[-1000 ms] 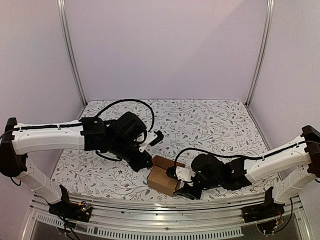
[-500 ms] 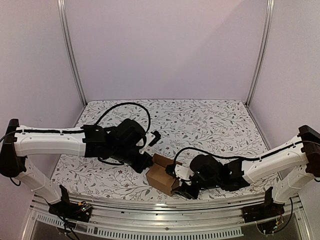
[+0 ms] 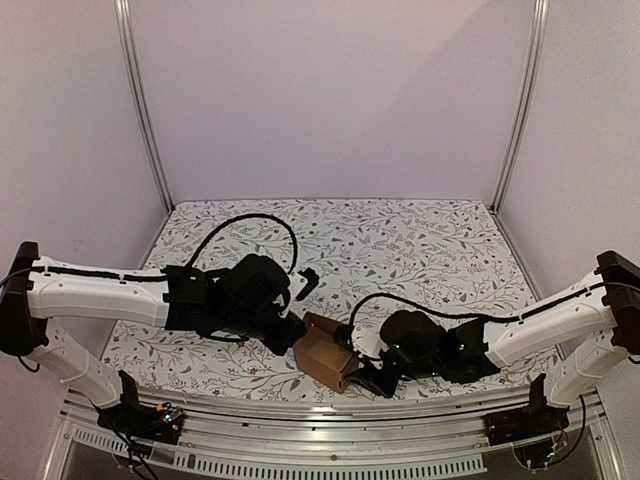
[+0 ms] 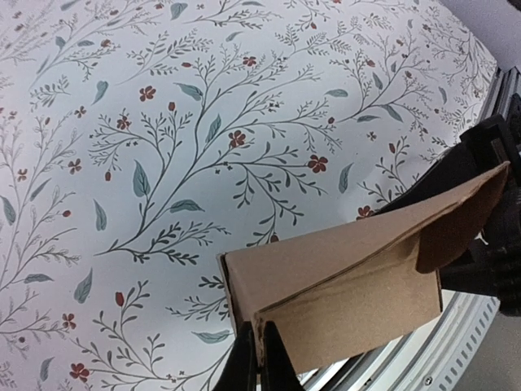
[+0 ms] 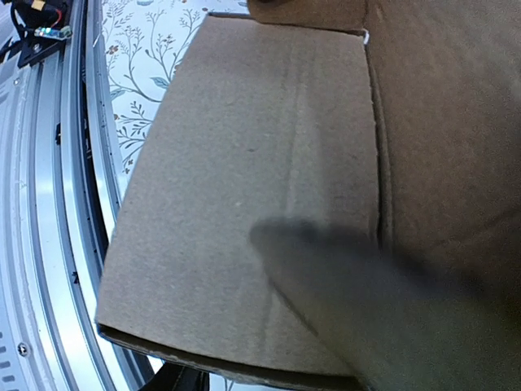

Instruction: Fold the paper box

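Observation:
The paper box (image 3: 322,352) is a small brown cardboard box near the table's front edge, between my two grippers. My left gripper (image 3: 296,338) is at its left end. In the left wrist view the gripper (image 4: 259,360) is shut on a thin edge of the paper box (image 4: 342,269), whose flap stands up at the right. My right gripper (image 3: 362,368) is at the box's right end. In the right wrist view the paper box (image 5: 244,163) fills the picture. A blurred flap (image 5: 366,309) lies across its panel and one finger (image 5: 175,379) shows below its edge. I cannot see whether the fingers press.
A floral cloth (image 3: 420,250) covers the table. An aluminium rail (image 3: 330,415) runs along the front edge just below the box and shows as the rail (image 5: 49,204) in the right wrist view. A black cable (image 3: 262,222) loops over the left arm. Walls stand on three sides.
My left arm has sunk lower and come toward the front, with its gripper still at the box's left end. The box has shifted slightly. My right arm has barely moved.

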Controlling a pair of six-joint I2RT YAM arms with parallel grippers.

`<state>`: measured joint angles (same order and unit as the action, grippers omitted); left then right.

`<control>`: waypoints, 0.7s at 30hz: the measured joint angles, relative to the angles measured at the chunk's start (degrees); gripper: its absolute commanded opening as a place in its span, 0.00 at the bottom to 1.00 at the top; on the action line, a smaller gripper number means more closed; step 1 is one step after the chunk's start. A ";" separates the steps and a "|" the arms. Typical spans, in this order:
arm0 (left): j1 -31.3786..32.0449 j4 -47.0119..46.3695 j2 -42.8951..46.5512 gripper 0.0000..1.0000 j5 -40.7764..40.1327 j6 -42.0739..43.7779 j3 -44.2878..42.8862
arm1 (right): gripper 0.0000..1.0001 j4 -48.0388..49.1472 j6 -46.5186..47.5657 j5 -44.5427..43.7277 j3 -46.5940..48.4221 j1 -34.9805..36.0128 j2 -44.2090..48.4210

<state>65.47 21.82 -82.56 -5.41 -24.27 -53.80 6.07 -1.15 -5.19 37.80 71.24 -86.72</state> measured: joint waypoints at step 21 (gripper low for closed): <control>2.71 1.40 0.20 0.00 -5.16 -0.04 0.37 | 0.81 0.70 -4.28 -0.83 -1.33 -0.07 3.15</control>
<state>68.18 23.22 -82.37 -10.57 -24.32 -53.43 6.76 -5.43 -6.02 36.47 71.18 -83.57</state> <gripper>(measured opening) 0.005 0.777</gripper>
